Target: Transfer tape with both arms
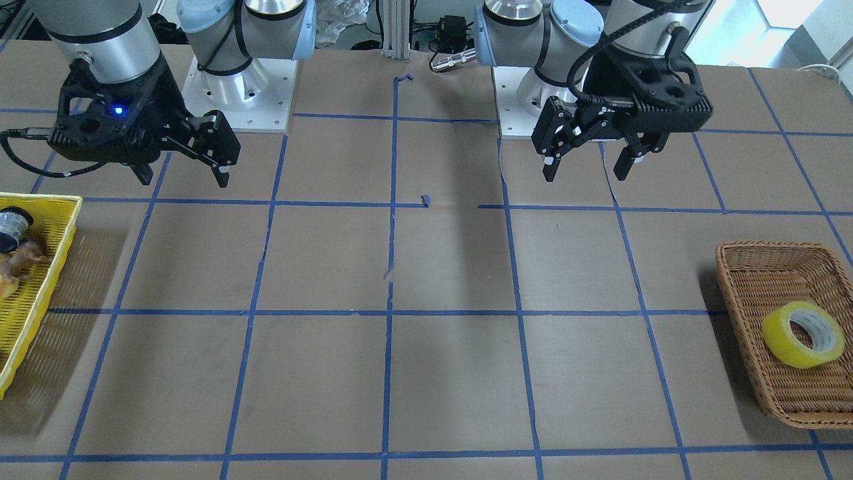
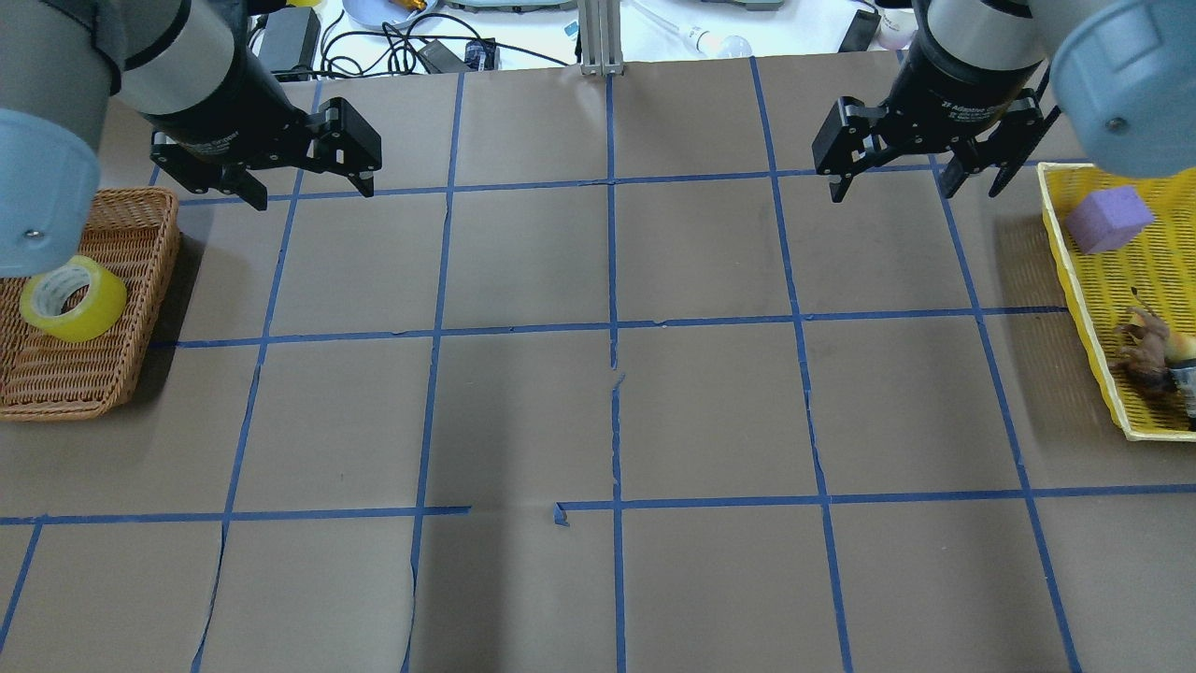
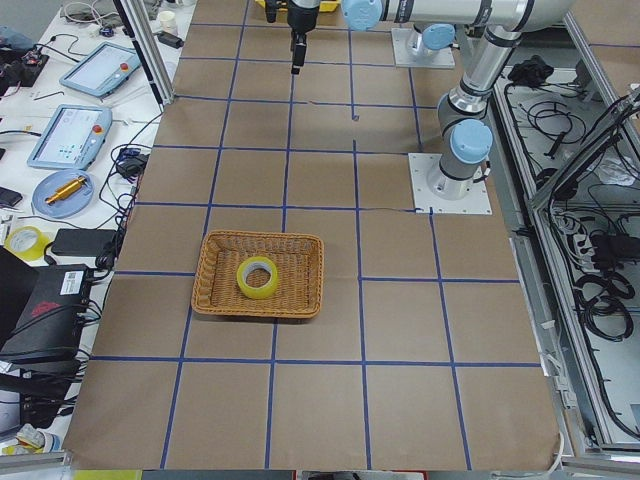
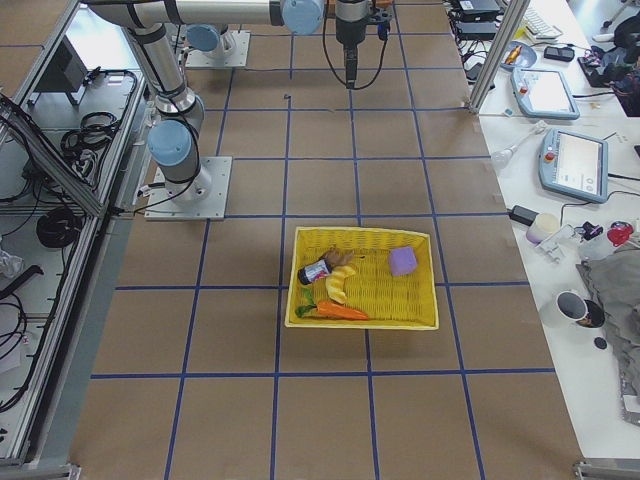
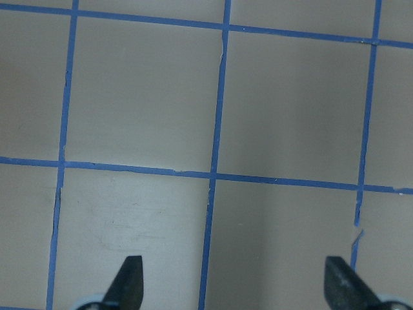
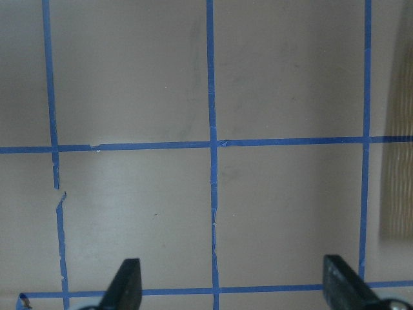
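Observation:
The yellow tape roll [image 1: 783, 343] lies tilted in a brown wicker basket [image 1: 766, 248] on my left side of the table. It also shows in the overhead view [image 2: 89, 313] and the exterior left view [image 3: 255, 291]. My left gripper [image 2: 313, 193] is open and empty. It hangs above the bare table, well apart from the basket [image 2: 112, 201], and it also shows in the front view [image 1: 585, 175]. My right gripper [image 2: 892, 193] is open and empty above the table on the opposite side [image 1: 184, 180]. Both wrist views show only spread fingertips over the gridded table.
A yellow tray [image 2: 1074, 280] at my right holds a purple block [image 2: 1109, 218], a dark spool [image 1: 13, 223], a carrot [image 4: 340, 311] and other small items. Blue tape lines grid the brown table. Both arm bases stand at the robot's edge.

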Robot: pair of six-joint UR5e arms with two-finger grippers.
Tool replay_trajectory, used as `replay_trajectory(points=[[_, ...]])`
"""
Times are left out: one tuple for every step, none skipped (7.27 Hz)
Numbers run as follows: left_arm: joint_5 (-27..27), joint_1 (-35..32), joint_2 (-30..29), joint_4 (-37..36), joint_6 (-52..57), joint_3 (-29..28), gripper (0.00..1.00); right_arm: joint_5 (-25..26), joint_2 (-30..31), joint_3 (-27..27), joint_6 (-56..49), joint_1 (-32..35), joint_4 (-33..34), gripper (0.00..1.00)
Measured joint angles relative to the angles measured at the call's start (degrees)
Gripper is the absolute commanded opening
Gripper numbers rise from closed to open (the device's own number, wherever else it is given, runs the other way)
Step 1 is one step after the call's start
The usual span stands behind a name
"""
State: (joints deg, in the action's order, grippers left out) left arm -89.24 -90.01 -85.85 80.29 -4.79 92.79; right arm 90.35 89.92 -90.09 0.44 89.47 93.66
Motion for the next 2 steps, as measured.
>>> replay_trajectory(points=[[-0.1,0.2,0.5,0.9,0.1,0.1,1.0,-0.1,0.0,0.0,0.0,0.0,0.0,1.0],[-0.1,0.3,0.8,2.4,0.2,0.3,1.0,-0.2,0.0,0.0,-0.1,0.0,0.0,1.0]])
